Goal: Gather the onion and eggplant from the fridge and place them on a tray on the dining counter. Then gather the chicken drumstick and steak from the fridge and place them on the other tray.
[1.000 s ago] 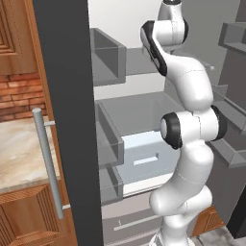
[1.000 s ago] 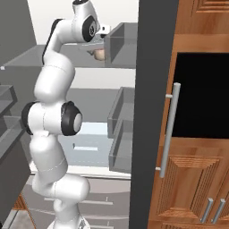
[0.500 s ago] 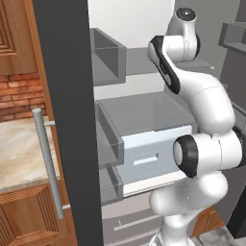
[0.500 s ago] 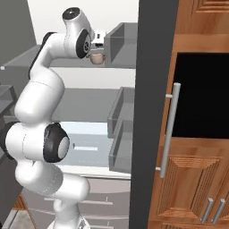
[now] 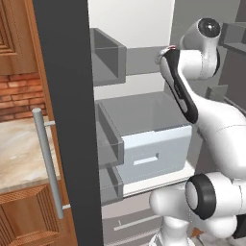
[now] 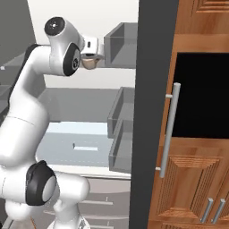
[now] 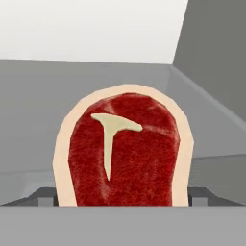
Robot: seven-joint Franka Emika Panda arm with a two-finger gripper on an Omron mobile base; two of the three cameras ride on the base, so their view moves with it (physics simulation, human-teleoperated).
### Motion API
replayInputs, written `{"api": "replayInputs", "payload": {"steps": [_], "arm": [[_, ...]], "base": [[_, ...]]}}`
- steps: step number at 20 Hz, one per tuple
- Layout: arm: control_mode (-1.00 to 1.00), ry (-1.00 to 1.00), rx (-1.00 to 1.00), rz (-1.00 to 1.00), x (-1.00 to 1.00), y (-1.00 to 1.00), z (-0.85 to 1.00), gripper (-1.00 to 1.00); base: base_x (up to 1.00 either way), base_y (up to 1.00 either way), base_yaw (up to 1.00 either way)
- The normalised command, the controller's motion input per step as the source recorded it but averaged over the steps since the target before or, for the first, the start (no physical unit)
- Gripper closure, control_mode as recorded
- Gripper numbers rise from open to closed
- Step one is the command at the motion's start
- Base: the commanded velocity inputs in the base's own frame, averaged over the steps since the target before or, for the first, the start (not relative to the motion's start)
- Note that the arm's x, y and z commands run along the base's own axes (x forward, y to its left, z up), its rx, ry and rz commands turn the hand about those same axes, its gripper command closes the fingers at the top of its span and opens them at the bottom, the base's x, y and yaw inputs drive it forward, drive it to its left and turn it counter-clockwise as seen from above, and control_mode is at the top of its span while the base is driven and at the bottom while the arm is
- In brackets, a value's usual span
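Note:
The steak [image 7: 122, 151], dark red with a pale fat rim and a T-shaped bone, stands upright and close in the hand view. It spans the gap between my fingertips [image 7: 44, 194], with my gripper [image 7: 122, 196] shut on its lower edge. From the right base view the steak [image 6: 91, 63] is a small brownish lump hanging under my gripper [image 6: 91, 57], just above the upper shelf [image 6: 96, 67] of the open fridge [image 6: 67, 98]. The grey shelf [image 7: 57, 86] lies behind and below the steak.
The dark edge of the fridge door [image 5: 65, 120] stands at left and the other door edge [image 6: 152, 89] at right, each with grey door bins [image 6: 120, 42]. A pale drawer [image 5: 153, 149] sits closed below. Wooden cabinets [image 6: 197, 179] flank the fridge.
The arm has folded, its elbow swinging down and to the side. The hand with the steak has come a little lower and back from the shelf.

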Motion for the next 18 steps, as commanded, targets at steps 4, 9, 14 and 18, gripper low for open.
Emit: {"api": "replayInputs", "payload": {"steps": [4,9,14,18], "arm": [[-1.00,-0.01,0.03,0.00,-0.98,0.01,0.02,1.00],[-1.00,-0.03,0.01,0.00,-1.00,0.00,-0.33,1.00],[-1.00,0.02,0.00,0.00,-0.91,0.13,-0.32,1.00],[-1.00,0.02,0.00,0.00,-0.88,0.19,-0.37,1.00]], "base": [[0.00,0.00,0.00],[0.00,0.00,0.00],[0.00,0.00,0.00],[0.00,0.00,0.00]]}}
